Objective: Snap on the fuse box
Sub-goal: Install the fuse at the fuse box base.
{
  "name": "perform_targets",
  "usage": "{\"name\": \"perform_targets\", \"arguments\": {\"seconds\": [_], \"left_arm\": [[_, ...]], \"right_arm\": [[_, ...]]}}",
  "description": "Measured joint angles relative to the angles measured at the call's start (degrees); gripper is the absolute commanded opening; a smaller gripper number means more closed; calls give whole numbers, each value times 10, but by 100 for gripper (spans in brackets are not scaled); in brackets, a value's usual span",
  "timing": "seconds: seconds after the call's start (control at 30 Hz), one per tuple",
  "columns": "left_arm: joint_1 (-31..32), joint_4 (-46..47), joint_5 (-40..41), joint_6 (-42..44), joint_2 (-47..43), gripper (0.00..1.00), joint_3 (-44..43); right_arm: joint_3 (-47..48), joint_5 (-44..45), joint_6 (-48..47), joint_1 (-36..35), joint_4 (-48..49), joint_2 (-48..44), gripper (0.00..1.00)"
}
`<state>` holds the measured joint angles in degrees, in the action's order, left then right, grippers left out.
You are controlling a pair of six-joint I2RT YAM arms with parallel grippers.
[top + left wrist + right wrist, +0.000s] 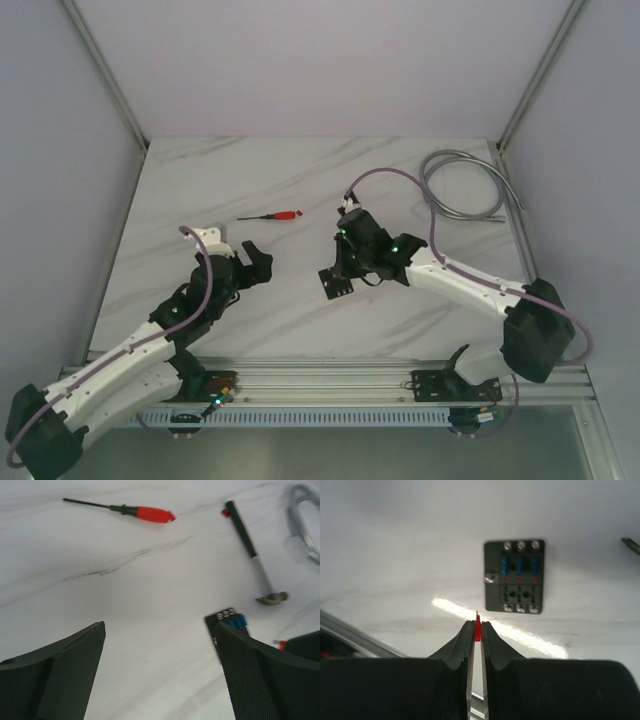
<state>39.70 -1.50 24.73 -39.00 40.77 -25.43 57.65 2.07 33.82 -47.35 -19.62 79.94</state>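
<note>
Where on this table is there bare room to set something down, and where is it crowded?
Free: the table's far strip behind the screwdriver, and the near middle between fuse box and rail. Crowded: around the right gripper with its fuse, hammer and cable on the right.

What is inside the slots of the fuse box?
Three blue fuses fill the upper row of the fuse box; the lower slots look dark and empty. Anything beneath the fuses is covered.

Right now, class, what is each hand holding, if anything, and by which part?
The right hand pinches a small red piece, likely a fuse, by its red body; a thin tip pokes out. The left hand is open and empty.
</note>
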Motion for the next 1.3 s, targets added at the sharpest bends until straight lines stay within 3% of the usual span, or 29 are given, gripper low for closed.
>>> {"name": "perform_targets", "arguments": {"seconds": [0.27, 0.53, 1.3], "left_arm": [[0, -3, 57, 44, 80, 100, 1], [-7, -7, 99, 56, 89, 100, 2], [-14, -25, 116, 56, 89, 100, 2]], "right_arm": [[54, 37, -24, -5, -120, 83, 0], [127, 79, -36, -37, -176, 181, 0], [211, 132, -61, -53, -226, 268, 0]]}}
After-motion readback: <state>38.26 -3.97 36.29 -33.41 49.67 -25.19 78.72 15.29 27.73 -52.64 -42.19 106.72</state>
